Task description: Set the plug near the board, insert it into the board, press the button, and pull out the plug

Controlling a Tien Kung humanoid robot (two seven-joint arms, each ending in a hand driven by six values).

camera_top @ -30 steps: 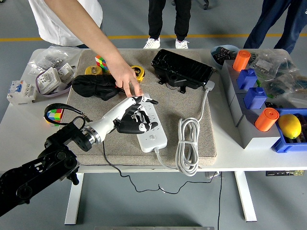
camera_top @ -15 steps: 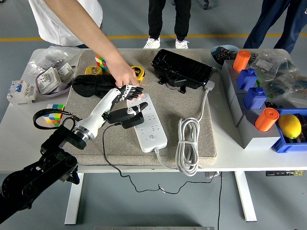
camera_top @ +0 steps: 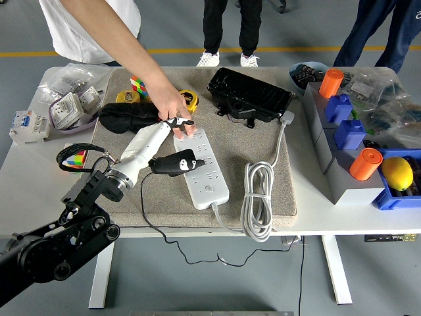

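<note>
In the head view, the robot's left hand [camera_top: 172, 141] is reaching in from seven o'clock over the beige mat [camera_top: 263, 141], its white forearm slanting up toward the white power strip [camera_top: 204, 168]. Its fingers are stretched out beside a black plug [camera_top: 176, 163], which is lying tilted against the power strip's left edge at about nine o'clock of the strip's middle; whether the prongs are seated in a socket cannot be told. The black cord [camera_top: 154, 227] is trailing down from the plug toward six o'clock, over the table's [camera_top: 26, 174] near edge. A person's hand [camera_top: 174, 108] is coming down from eleven o'clock, and its fingertips are pressing on the far end of the power strip, touching the robot's fingertips there. The strip's own white cable [camera_top: 258, 197] is lying coiled at three o'clock of the strip, running up to a white plug head near a black case [camera_top: 250, 95] at one o'clock. At ten o'clock of the robot's hand, a black cloth bundle [camera_top: 128, 117], a yellow tape measure [camera_top: 187, 99] and a Rubik's cube [camera_top: 138, 87] are sitting on the mat. A second cube [camera_top: 77, 158] is lying at nine o'clock near the robot's wrist. At the table's right, orange cylinders [camera_top: 332, 82], blue bins [camera_top: 348, 131] and a lemon [camera_top: 396, 172] are standing well apart from the strip.
</note>
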